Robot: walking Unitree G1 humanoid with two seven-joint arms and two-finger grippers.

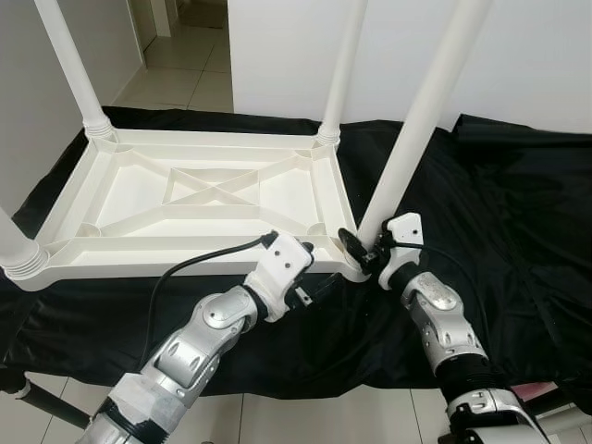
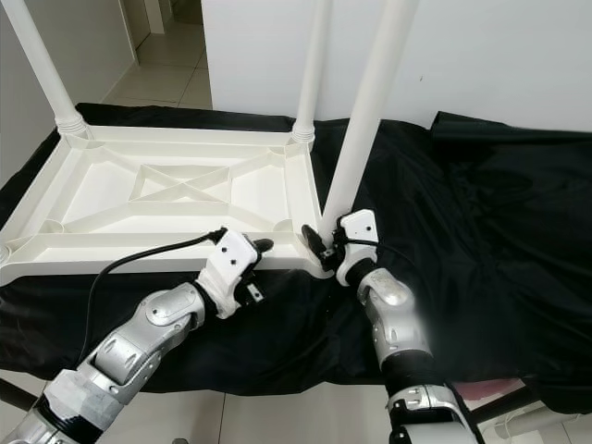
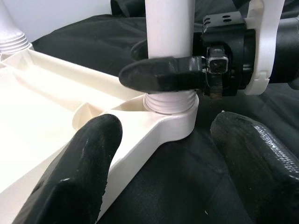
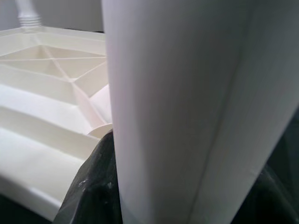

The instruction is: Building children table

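A white plastic table top (image 1: 185,139) lies upside down on a black cloth. Its near right leg (image 1: 416,129) stands upright in the corner socket (image 3: 170,105). My right gripper (image 1: 367,248) is shut on this leg just above the socket; one of its fingers (image 3: 159,74) wraps across the leg (image 3: 168,28). The right wrist view is close against the leg (image 4: 187,107). My left gripper (image 1: 298,264) is open at the table top's front edge, just left of that corner. Its two fingers (image 3: 84,163) straddle the corner without touching it.
Three more white legs stand upright at the far left (image 1: 74,65), far right (image 1: 342,65) and near left (image 1: 14,245) corners. The black cloth (image 1: 499,203) covers the work surface and spreads out to the right. A white wall stands behind, with tiled floor (image 1: 185,55) beyond.
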